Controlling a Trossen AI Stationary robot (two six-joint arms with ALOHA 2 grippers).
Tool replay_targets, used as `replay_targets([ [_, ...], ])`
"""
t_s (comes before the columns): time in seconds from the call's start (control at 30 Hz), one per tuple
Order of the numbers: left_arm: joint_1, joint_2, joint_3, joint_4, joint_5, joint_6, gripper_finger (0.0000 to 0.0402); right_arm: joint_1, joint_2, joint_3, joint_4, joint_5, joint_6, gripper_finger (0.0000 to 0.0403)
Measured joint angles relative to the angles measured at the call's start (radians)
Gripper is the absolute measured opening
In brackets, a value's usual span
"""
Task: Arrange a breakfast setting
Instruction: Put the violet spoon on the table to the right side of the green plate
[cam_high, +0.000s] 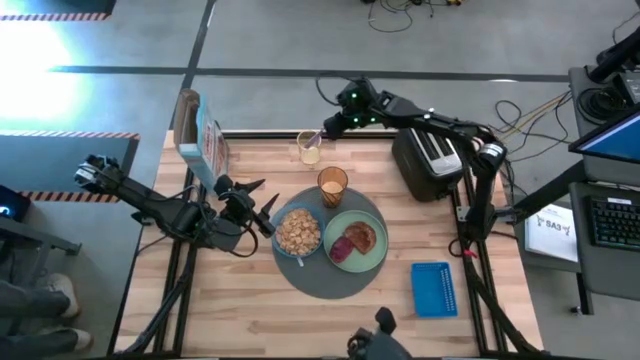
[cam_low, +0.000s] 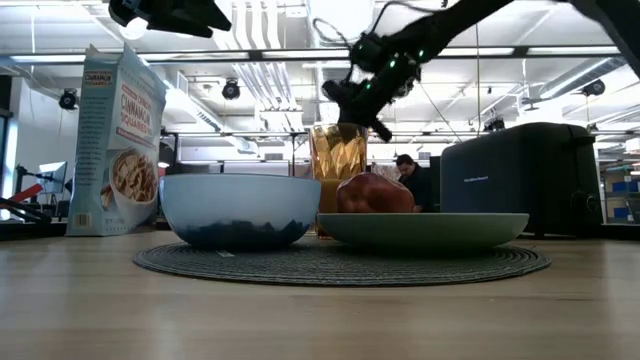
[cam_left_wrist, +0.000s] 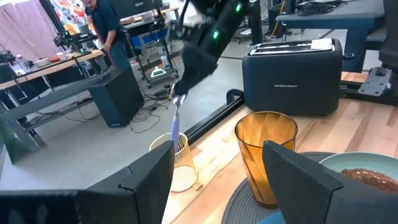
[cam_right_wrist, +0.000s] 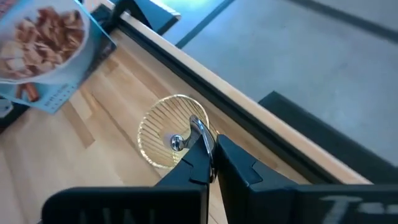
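Here the right end effector (cam_right_wrist: 210, 163) is clenched on the spoon (cam_right_wrist: 198, 129) above a wire cup (cam_high: 308, 147) at the desk's (cam_high: 250, 310) far edge; the left end effector (cam_high: 262, 205) hangs released just left of the bowl (cam_high: 298, 232); the tumbler (cam_high: 333, 185) stands on the mat (cam_high: 330, 280).

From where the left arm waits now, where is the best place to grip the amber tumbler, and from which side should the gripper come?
Grip the amber tumbler on its upper wall, below the rim, coming level from the left gripper's side. It stands upright at the mat's far edge, and its straight, slightly tapered wall suits a side pinch. The blue bowl and green plate sit on its near side, so keep above them.
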Motion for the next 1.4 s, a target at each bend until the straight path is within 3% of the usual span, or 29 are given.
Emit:
replay_targets([
  [0.33, 0.0, 0.036, 0.0, 0.0, 0.039, 0.053, 0.0227, 0.03, -0.218, 0.0, -0.14, -0.07, -0.248, 0.0009],
  [0.43, 0.0, 0.067, 0.0, 0.001, 0.064, 0.069, 0.0227, 0.07, -0.285, 0.0, -0.163, -0.136, -0.318, 0.0009],
  [0.6, 0.0, 0.136, 0.0, 0.079, 0.035, 0.162, 0.0227, 0.172, -0.37, -0.007, -0.222, -0.146, -0.423, 0.0009],
  [0.83, 0.004, 0.201, 0.003, 0.415, 0.022, 0.421, 0.0227, 0.33, -0.37, -0.019, -0.226, -0.106, -0.519, 0.0009],
  [1.0, 0.043, 0.198, 0.003, 0.454, 0.132, 0.385, 0.0227, 0.417, -0.332, -0.02, -0.174, 0.007, -0.666, 0.0009],
  [1.13, 0.076, 0.195, 0.003, 0.499, 0.248, 0.349, 0.0227, 0.454, -0.318, -0.021, -0.127, 0.003, -0.728, 0.0009],
  [1.4, 0.09, 0.199, 0.003, 0.526, 0.264, 0.352, 0.0215, 0.51, -0.317, -0.021, -0.124, 0.004, -0.752, 0.0009],
])
